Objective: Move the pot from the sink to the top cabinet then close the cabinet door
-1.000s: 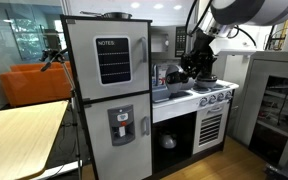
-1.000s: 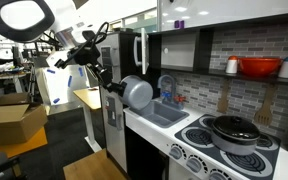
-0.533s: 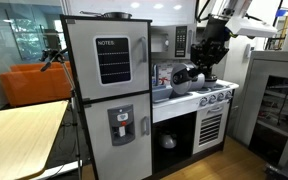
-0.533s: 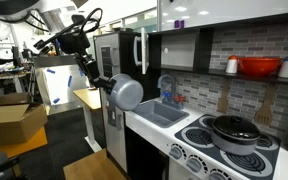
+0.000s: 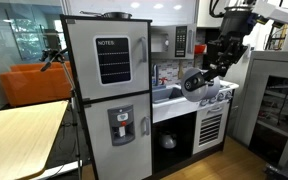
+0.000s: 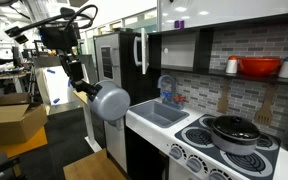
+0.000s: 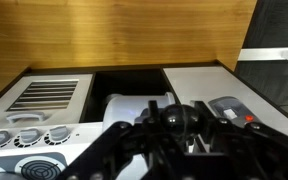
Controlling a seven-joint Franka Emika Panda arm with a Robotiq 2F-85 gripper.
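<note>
White counter [image 6: 147, 130] and top cabinet [image 6: 219, 40] sit to the right. The pot [image 6: 111, 103] is clear of the sink [image 6: 169, 118], hanging left of the counter edge and pinched by the gripper [image 6: 88, 92]. A slack hold could drop it; a tight swing could clip the cabinet.
</note>
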